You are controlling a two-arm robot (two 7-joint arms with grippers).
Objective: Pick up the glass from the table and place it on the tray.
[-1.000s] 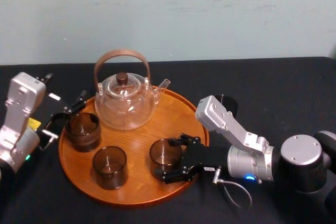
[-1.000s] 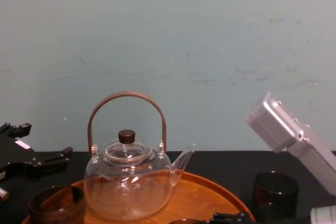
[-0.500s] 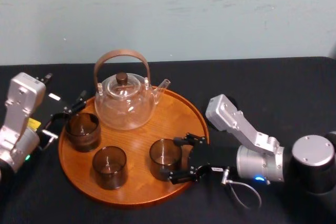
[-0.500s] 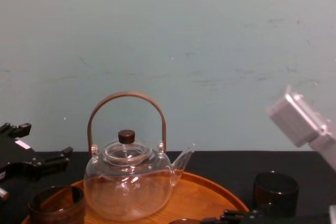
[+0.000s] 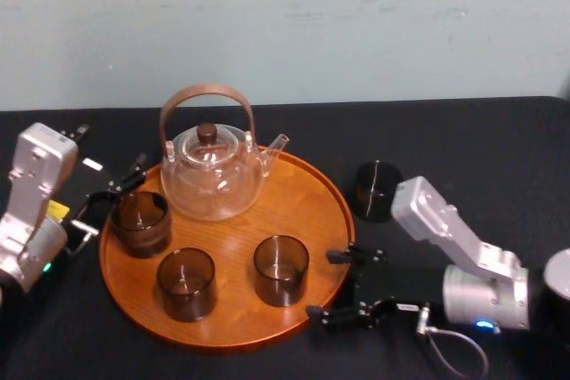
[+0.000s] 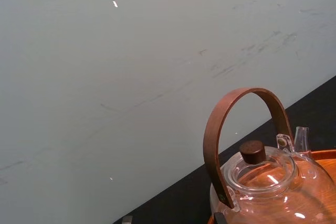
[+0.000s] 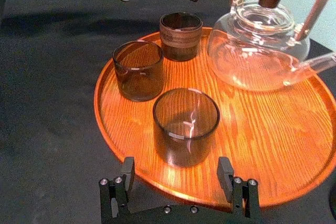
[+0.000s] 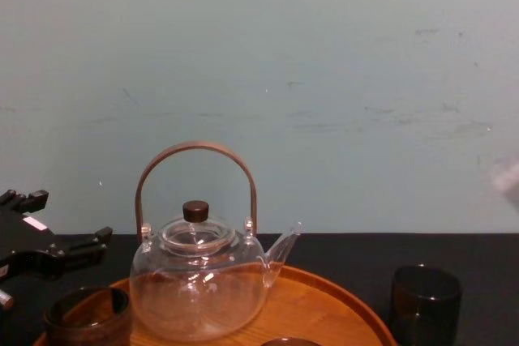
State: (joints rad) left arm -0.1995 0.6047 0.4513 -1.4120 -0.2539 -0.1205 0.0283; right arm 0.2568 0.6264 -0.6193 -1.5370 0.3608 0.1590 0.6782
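Note:
On the black table (image 5: pixel 463 140) lies the round orange-brown tray (image 5: pixel 303 206). It carries a clear glass teapot (image 5: pixel 212 171) and three dark glasses, at the back left (image 5: pixel 141 222), the front (image 5: pixel 186 284) and the front right (image 5: pixel 281 270). A further dark glass (image 5: pixel 375 190) stands on the table just right of the tray, also in the chest view (image 8: pixel 425 304). My right gripper (image 5: pixel 334 285) is open at the tray's front right rim, a short gap from the front right glass (image 7: pixel 186 126). My left gripper (image 5: pixel 111 200) sits open at the tray's left edge.
The teapot's brown hoop handle (image 6: pixel 247 98) rises well above the glasses at the back of the tray. A pale wall (image 8: pixel 324 54) backs the table. Bare table stretches to the right of the lone glass and along the front edge.
My right gripper has moved away from the front right glass and drawn back to the right, off the tray. The glass on the table is now uncovered. The left arm has not moved.

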